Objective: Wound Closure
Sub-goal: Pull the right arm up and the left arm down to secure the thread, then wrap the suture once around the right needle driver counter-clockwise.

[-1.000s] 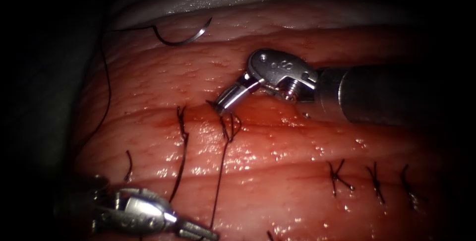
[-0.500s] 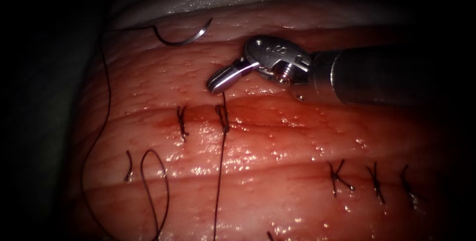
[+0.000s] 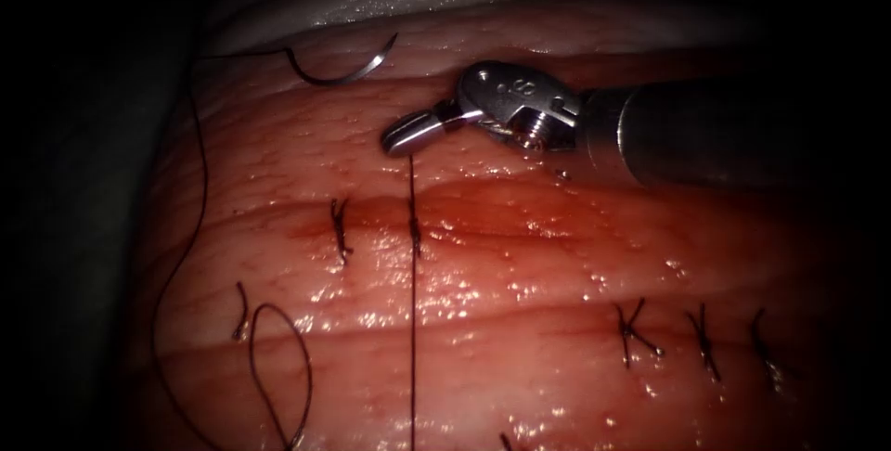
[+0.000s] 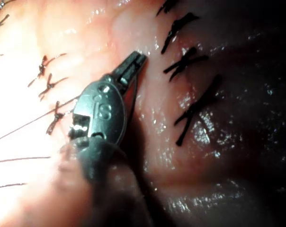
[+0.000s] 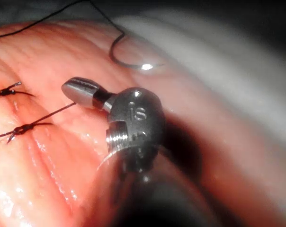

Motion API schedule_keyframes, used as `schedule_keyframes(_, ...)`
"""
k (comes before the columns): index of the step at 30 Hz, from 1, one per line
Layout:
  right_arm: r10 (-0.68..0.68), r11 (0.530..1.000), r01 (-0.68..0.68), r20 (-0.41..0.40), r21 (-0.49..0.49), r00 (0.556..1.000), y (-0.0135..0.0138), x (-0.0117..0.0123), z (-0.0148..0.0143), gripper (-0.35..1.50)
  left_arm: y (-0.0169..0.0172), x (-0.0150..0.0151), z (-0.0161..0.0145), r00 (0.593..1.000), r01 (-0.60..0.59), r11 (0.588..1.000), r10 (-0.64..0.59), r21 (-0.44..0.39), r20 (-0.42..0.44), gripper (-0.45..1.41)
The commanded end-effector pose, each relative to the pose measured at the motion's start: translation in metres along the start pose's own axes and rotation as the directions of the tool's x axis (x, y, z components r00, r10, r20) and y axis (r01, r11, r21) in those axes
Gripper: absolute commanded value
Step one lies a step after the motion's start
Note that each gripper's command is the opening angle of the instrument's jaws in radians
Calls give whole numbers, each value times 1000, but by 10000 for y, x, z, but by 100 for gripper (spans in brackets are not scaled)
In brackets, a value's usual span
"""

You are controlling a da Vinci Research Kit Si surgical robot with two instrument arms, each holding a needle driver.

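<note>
**Thread drawn taut at the second stitch**

Endoscope view. The right tool (image 3: 401, 138) sits above centre, its shaft entering from the right; its jaws are closed on the thread (image 3: 411, 321), which runs straight down from the tip, through a knot (image 3: 414, 233) on the cut (image 3: 557, 228), to the lower edge of the frame. One second ago the tip was down at the cut amid a slack tangle; it has since risen towards the upper part of the frame and the strand has straightened, so the knot looks snugged down. The left tool, seen at lower left a second ago, has left this frame, and a slack loop (image 3: 278, 367) now lies there. The needle (image 3: 339, 66) lies free on the tissue (image 3: 557, 321) at upper left, not in it, held by neither tool. A finished stitch (image 3: 341, 228) sits left of the knot.

Left wrist view. The left tool (image 4: 133, 64) rests over the tissue among stitches; jaws together, and whether they pinch a strand cannot be told.

Right wrist view. The right tool (image 5: 79, 90) has jaws shut on the thread leading to the knot (image 5: 24, 127); the needle (image 5: 133, 64) lies beyond.
</note>
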State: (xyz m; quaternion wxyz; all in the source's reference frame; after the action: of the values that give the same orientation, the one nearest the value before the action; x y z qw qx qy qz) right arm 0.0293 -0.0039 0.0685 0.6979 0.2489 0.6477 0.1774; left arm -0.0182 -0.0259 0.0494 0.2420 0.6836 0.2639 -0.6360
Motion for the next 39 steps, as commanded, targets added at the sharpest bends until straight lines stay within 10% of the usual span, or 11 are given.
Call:
schedule_keyframes(1,-17,999,17,8,-30,1000,10,-3,5,-35,-1,-8,8,1000,7,1000,-7,-3,-1,-45)
schedule_keyframes(17,-36,988,36,-2,-153,999,1,0,4,-35,-10,-14,9,1000,17,1000,-17,-9,0,-45)
schedule_keyframes(20,-61,984,49,-66,-171,996,-12,9,1,94,-20,-7,-6,999,29,999,-30,29,17,-45)
schedule_keyframes(22,-91,981,73,-96,-180,991,-17,15,-4,121,-31,0,-21,999,15,998,-16,61,32,-45)
schedule_keyframes(39,-263,916,233,-51,-328,963,-83,39,-51,108,-122,39,-174,989,-102,946,63,306,135,-45)
